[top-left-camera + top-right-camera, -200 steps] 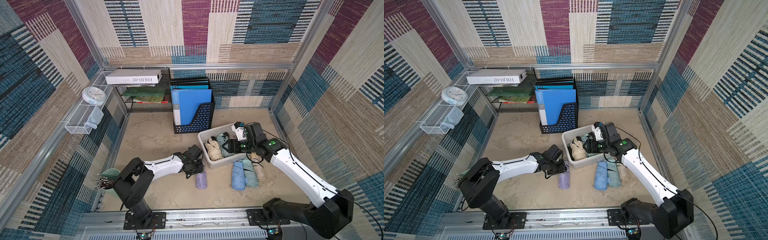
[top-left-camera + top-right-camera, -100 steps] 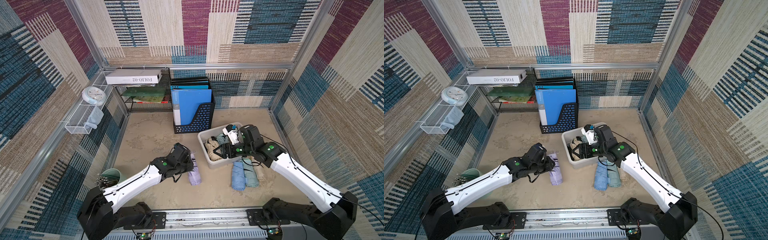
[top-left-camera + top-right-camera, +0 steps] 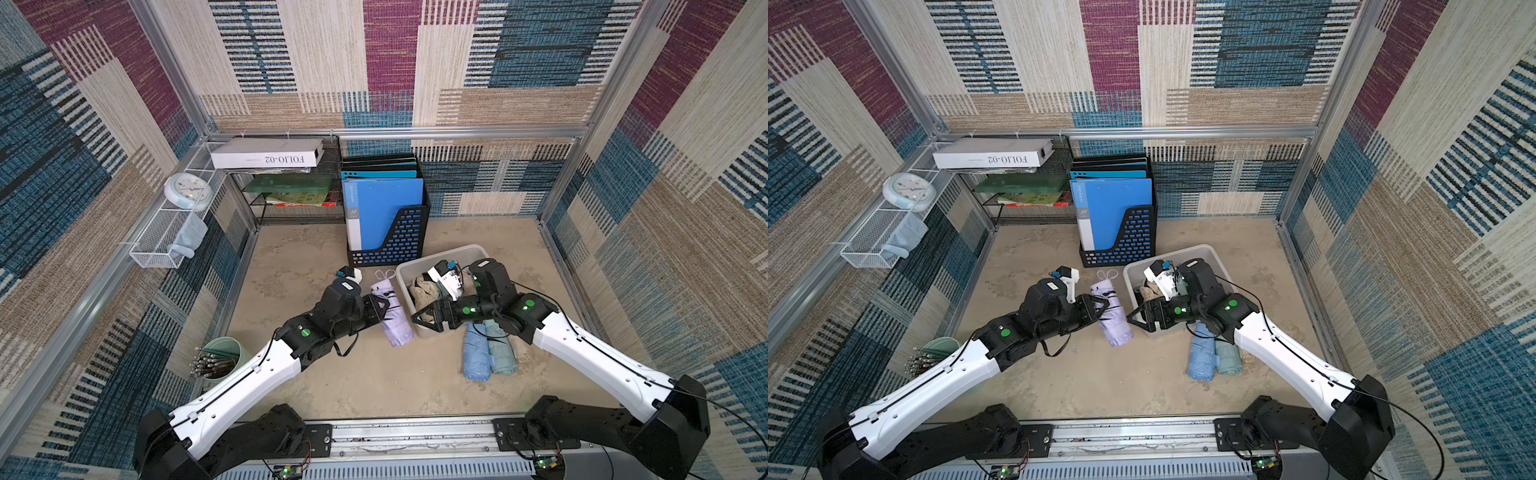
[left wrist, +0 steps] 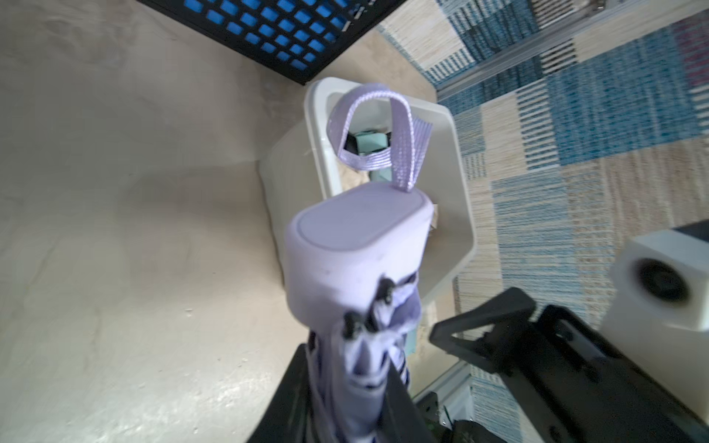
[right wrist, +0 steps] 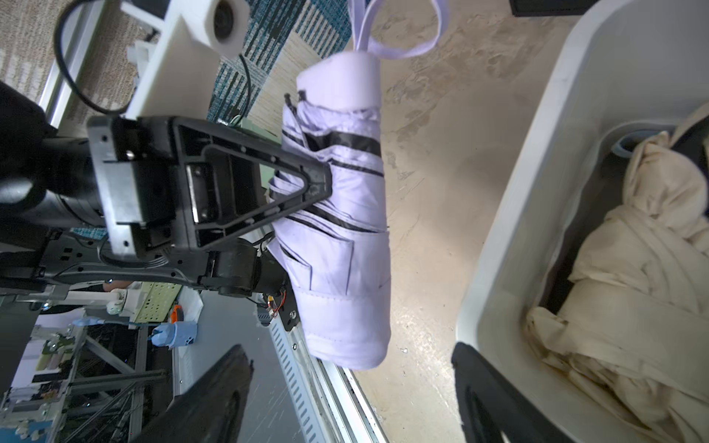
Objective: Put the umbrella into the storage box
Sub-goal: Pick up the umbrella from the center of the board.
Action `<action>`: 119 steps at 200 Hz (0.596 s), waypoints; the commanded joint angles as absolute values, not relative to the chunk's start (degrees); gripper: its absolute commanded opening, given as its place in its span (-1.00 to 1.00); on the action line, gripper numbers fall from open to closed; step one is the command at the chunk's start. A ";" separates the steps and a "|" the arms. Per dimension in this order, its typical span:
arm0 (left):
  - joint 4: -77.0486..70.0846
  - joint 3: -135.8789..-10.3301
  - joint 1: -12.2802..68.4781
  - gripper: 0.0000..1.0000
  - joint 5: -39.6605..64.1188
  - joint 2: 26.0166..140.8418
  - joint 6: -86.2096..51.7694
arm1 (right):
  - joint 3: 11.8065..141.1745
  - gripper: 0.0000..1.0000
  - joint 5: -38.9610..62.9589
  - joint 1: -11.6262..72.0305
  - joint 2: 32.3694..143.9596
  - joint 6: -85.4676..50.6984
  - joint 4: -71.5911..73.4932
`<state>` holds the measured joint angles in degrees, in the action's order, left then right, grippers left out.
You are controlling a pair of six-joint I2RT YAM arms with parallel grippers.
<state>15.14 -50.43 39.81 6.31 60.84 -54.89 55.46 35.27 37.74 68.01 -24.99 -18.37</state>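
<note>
Currently pinching umbrella (image 3: 400, 329) mid-length with left gripper (image 3: 384, 306); right gripper (image 3: 422, 320) spread empty by storage box (image 3: 441, 255). Likely light, slippery fabric over stiff core; best held centrally.

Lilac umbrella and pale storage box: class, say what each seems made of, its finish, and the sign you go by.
The lilac umbrella: canopy looks like thin matte woven fabric, judging by folds and stitched seams; its end cap looks like smooth matte plastic. The storage box: probably moulded plastic, smooth, slightly glossy, judging by its rounded rolled rim.
</note>
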 commanded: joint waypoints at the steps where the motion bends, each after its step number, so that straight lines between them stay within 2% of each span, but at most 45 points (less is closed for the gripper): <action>1: 5.47 -51.15 39.64 -0.58 13.05 60.69 -53.22 | 55.43 0.73 38.77 37.71 68.03 -25.07 -14.92; 64: -4.22 -50.71 39.63 -0.58 21.36 61.35 -53.58 | 56.25 0.51 43.84 37.73 70.04 -27.77 -12.80; 95: -5.55 -51.06 39.63 -0.57 22.94 61.84 -53.45 | 56.86 0.25 47.55 37.65 70.84 -30.53 -8.84; 119: -5.37 -51.15 39.64 -0.51 22.44 61.92 -53.26 | 57.43 -0.02 48.42 37.63 71.21 -31.03 -8.09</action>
